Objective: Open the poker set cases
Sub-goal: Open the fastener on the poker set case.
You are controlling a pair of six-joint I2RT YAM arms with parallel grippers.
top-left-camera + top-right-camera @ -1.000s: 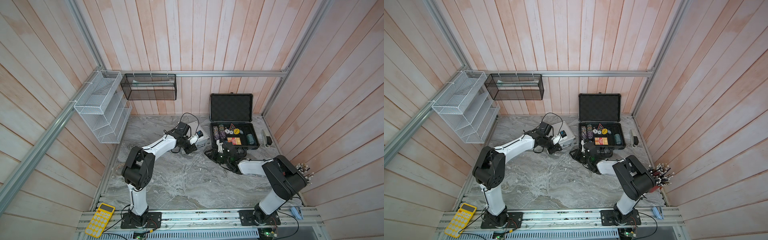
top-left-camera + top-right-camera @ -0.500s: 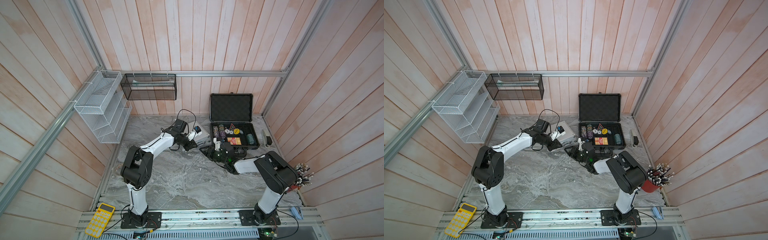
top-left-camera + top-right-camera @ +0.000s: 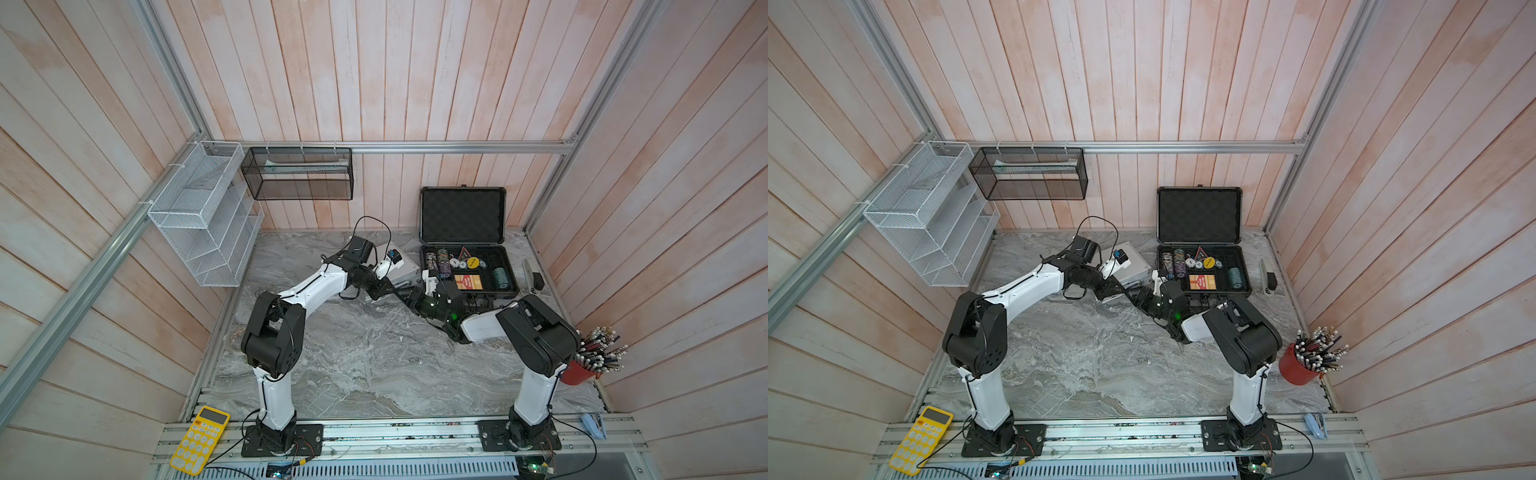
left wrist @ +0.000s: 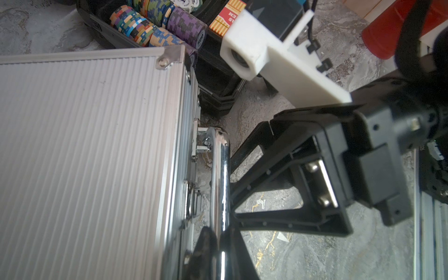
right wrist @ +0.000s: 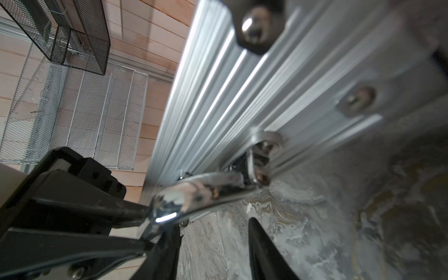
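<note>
The larger dark case (image 3: 462, 216) (image 3: 1200, 216) stands open at the back right, its lid upright and chips in its base. Left of it the ribbed silver case (image 3: 405, 271) (image 3: 1136, 269) (image 4: 84, 145) (image 5: 242, 97) lies flat with its lid down. My left gripper (image 3: 384, 291) (image 3: 1113, 291) (image 4: 221, 240) is shut on its chrome handle (image 4: 219, 174) (image 5: 206, 191). The right gripper (image 3: 405, 297) (image 3: 1138, 297) (image 5: 213, 232) stands open right at the handle's other end, low over the table, with only marble between its fingers.
A white wire rack (image 3: 203, 232) hangs on the left wall and a black mesh basket (image 3: 299, 174) on the back wall. A red cup of pencils (image 3: 582, 370) stands at the right, a stapler (image 3: 534, 274) by the dark case, and a yellow calculator (image 3: 199, 440) at the front left.
My right gripper has slid left from the dark case's front to the silver case's handle. The left gripper keeps its hold on the handle.
</note>
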